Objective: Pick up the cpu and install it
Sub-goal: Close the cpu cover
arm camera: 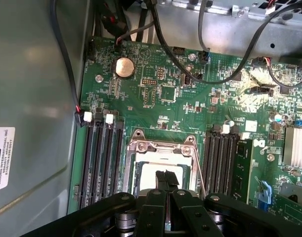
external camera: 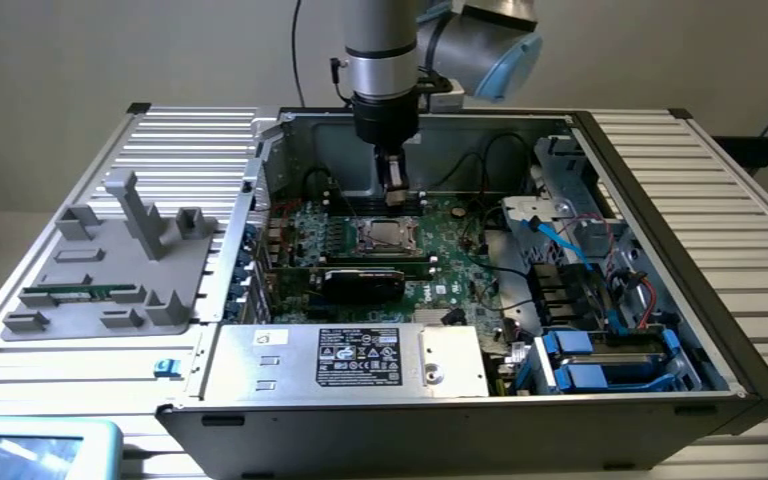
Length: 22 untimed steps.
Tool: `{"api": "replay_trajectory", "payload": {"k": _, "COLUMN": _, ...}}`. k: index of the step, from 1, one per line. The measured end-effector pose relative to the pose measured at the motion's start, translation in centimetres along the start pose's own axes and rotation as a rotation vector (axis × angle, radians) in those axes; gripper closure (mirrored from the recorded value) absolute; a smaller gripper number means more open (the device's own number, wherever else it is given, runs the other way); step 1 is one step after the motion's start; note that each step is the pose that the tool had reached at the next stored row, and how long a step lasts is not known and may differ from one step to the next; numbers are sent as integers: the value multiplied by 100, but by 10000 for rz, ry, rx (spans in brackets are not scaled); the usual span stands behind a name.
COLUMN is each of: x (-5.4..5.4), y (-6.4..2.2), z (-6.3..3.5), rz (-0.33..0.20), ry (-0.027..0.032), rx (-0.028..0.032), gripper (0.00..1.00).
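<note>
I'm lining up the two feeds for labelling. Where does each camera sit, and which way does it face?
Exterior view: off the arm, set high, angled down into the open computer case; the arm hangs with its gripper above the motherboard.
Wrist view: on the wrist, looking down along the shut gripper onto the motherboard; its fingers show.
Shared: the gripper, the motherboard, the socket and the silver cpu lying in it.

A plain pale wall (external camera: 157, 50) stands behind the ribbed metal table (external camera: 744, 250).
</note>
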State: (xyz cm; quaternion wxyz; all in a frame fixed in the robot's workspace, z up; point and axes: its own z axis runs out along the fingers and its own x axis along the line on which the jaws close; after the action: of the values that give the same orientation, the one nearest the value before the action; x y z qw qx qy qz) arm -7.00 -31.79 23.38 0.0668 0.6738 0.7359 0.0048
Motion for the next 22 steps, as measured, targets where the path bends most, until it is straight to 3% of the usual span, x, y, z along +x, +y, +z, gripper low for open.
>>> {"api": "replay_trajectory", "payload": {"k": 8, "x": 21, "y": -135, "z": 106, "rz": 0, "ry": -10, "rx": -6, "gripper": 91}}
{"api": "replay_trajectory", "payload": {"k": 20, "x": 29, "y": -157, "z": 173, "rz": -1, "ry": -13, "rx": -6, "gripper": 91}}
{"api": "replay_trajectory", "payload": {"k": 22, "x": 29, "y": -158, "z": 175, "rz": -9, "ry": -50, "rx": 48, "gripper": 91}}
